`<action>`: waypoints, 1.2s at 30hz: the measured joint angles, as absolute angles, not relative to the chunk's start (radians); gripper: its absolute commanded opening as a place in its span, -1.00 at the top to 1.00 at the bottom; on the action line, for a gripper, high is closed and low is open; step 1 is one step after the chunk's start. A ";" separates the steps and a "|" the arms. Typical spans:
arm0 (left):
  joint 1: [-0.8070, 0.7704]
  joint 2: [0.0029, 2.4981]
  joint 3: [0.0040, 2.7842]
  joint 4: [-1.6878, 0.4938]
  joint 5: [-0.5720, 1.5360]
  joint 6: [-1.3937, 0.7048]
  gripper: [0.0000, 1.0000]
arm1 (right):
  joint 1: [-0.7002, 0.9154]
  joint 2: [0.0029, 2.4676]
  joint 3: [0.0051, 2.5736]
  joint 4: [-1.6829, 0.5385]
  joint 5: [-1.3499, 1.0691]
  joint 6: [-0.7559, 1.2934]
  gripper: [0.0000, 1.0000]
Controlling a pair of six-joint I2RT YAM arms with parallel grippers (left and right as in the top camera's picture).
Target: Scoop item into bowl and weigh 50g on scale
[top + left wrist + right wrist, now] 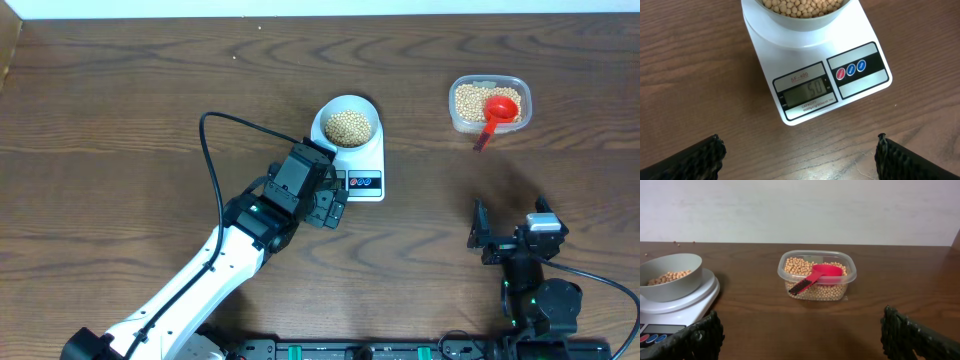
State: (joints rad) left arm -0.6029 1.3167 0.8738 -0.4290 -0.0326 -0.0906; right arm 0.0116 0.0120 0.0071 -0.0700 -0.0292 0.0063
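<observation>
The pale bowl [349, 122] holds tan beans [349, 126] and stands on the white scale [362, 165]. In the left wrist view the scale [810, 75] shows its display [807, 93] reading 50, with the bowl [802, 17] and beans [802, 6] at the top edge. My left gripper [333, 207] is open and empty, just in front of the scale's display edge; its fingers frame bare wood [799, 157]. My right gripper [508, 238] is open and empty, well above the table near the front right [800, 335]. It faces the clear plastic tub with the red scoop.
A clear plastic tub [489, 104] of beans with a red scoop [497, 113] lying in it stands at the back right, also in the right wrist view [816, 277]. A few stray beans lie on the far table [677, 243]. The left arm's cable [215, 165] loops over the table.
</observation>
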 measured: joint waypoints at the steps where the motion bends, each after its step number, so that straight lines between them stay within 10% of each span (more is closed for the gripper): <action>1: -0.603 1.317 0.874 -0.429 -0.033 -0.090 -0.96 | 0.012 0.012 0.007 -0.070 -0.029 0.006 -0.98; 36: -0.552 0.789 0.714 -0.325 -0.135 -0.089 -0.96 | 0.012 0.012 0.007 -0.070 -0.029 0.006 -0.99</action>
State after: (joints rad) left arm -0.5522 0.7891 0.7143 -0.3252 -0.1349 -0.0895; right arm 0.0116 0.0120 0.0071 -0.0700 -0.0292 0.0063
